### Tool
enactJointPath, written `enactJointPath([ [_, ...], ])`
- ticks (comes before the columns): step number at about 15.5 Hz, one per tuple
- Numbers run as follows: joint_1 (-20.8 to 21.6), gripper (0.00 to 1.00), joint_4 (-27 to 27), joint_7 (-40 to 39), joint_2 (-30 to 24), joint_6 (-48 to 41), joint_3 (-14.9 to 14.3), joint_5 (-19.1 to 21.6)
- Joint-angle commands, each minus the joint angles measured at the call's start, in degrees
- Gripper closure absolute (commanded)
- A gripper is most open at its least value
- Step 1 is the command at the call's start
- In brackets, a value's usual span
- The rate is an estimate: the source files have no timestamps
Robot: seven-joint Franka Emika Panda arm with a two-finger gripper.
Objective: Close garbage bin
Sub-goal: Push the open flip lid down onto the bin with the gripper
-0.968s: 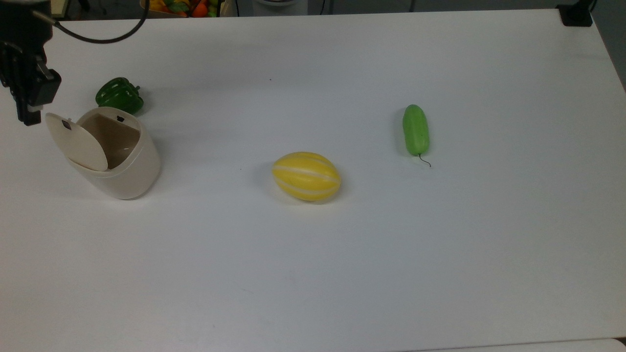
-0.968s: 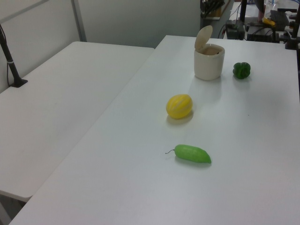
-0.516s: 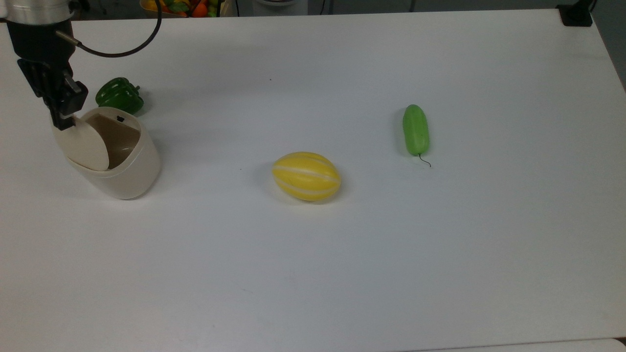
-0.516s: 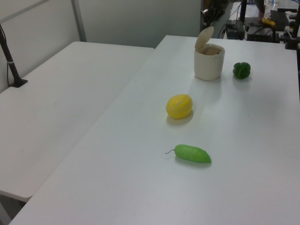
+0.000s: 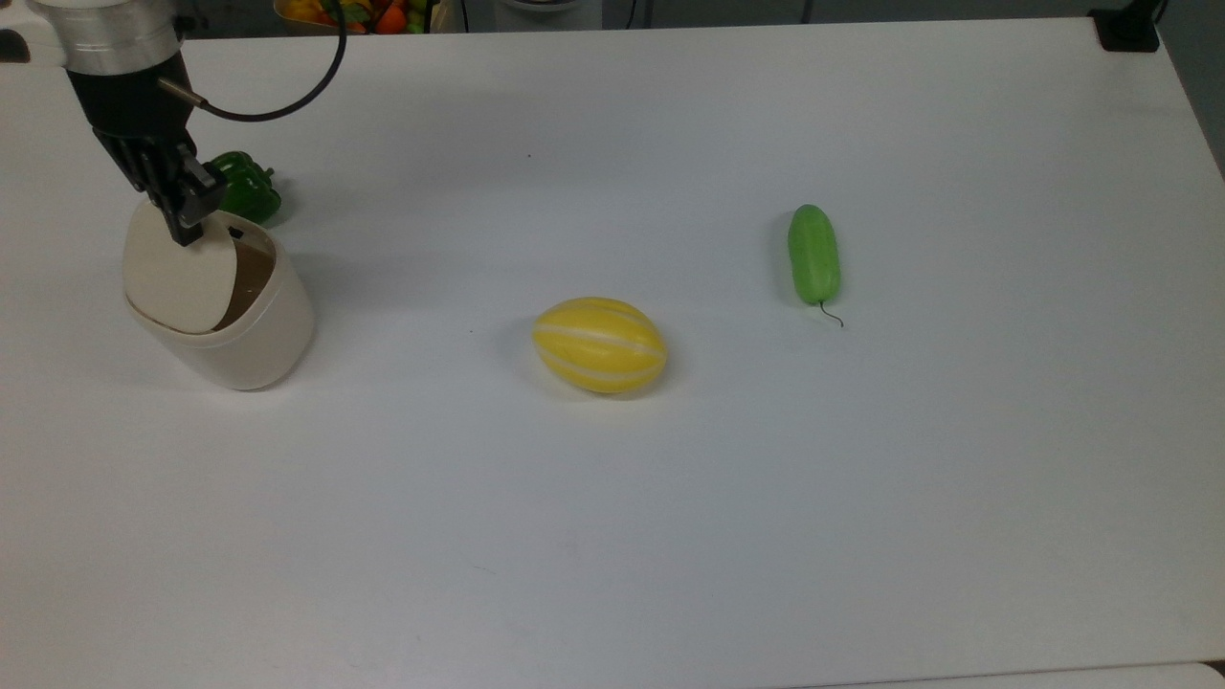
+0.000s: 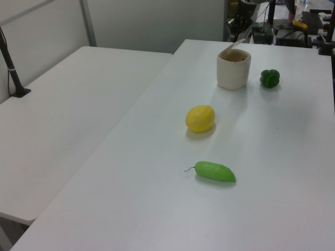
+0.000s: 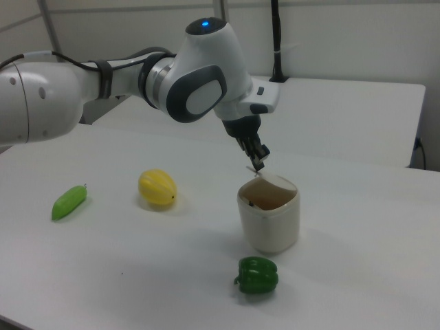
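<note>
The lid (image 5: 180, 271) of the garbage bin (image 5: 239, 325) is now lying well down over the opening, where a second ago it was standing nearly upright; a dark crescent of the interior is still showing at the top view's right of the lid. The gripper (image 5: 182, 225) has travelled in from the top view's left edge and is pressing on the lid's raised far edge. Judgement: closing is well advanced but not latched. The bin is sitting at the top view's left end of the desk (image 5: 670, 526), just beside the green pepper (image 5: 247, 191); the gripper is directly above its rim. The fingers are nearly together.
</note>
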Motion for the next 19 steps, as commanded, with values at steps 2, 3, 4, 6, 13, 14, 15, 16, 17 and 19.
enactJointPath([
  [2, 1.8, 0.95, -1.4, -0.8, 0.0, -2.8, -1.0, -0.4],
  [3, 1.8, 0.96, -1.7, -0.8, 0.5, -2.9, -1.0, -0.4],
  [4, 1.9, 0.96, -1.8, -0.8, 0.8, -2.9, -1.0, -0.5],
  [6, 1.9, 0.97, -2.5, -0.8, 1.0, -2.9, -0.9, -0.6],
  [13, 2.2, 0.99, -3.0, -0.8, 2.8, -2.9, -0.9, -0.8],
  [14, 2.2, 1.00, -3.0, -0.7, 3.3, -2.9, -1.0, -0.8],
  [15, 2.1, 1.00, -3.1, -0.6, 3.6, -2.9, -1.0, -0.8],
  [16, 2.2, 1.00, -3.4, -0.4, 3.8, -2.8, -0.9, -0.8],
  [17, 2.3, 1.00, -3.4, -0.3, 4.3, -2.8, -0.9, -0.7],
  [19, 2.3, 1.00, -3.4, -0.1, 4.3, -2.8, -0.9, -0.6],
])
